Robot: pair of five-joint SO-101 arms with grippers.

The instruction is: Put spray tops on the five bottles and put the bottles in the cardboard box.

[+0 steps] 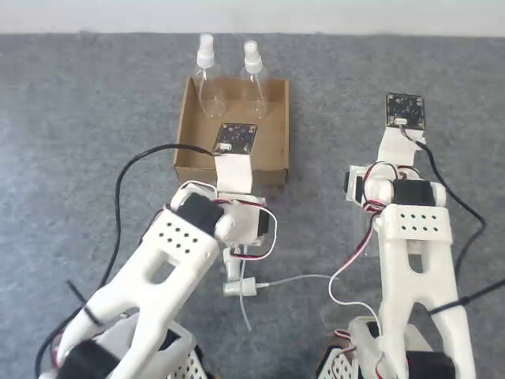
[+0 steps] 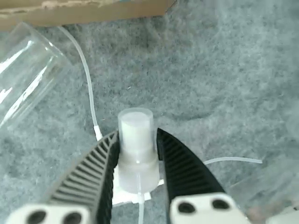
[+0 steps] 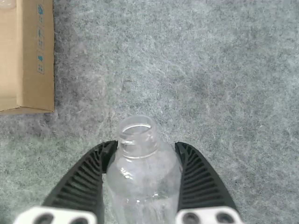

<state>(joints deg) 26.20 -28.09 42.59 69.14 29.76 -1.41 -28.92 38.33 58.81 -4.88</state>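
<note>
Left hand (image 2: 136,135): closed part-way on a spray top (image 2: 136,123), which sits between both fingers, low over the grey table (image 1: 79,118), just in front of the box (image 1: 183,134).
Right hand (image 3: 145,145): we find it clamped on the shoulders of an uncapped bottle (image 3: 142,186), mouth open, well apart from the box.
Box: we count a first capped bottle (image 1: 207,79) and a second capped bottle (image 1: 252,79), upright, side by side at its far wall.
Loose bottle (image 2: 23,70): clear, tilted, near the box edge.
</note>
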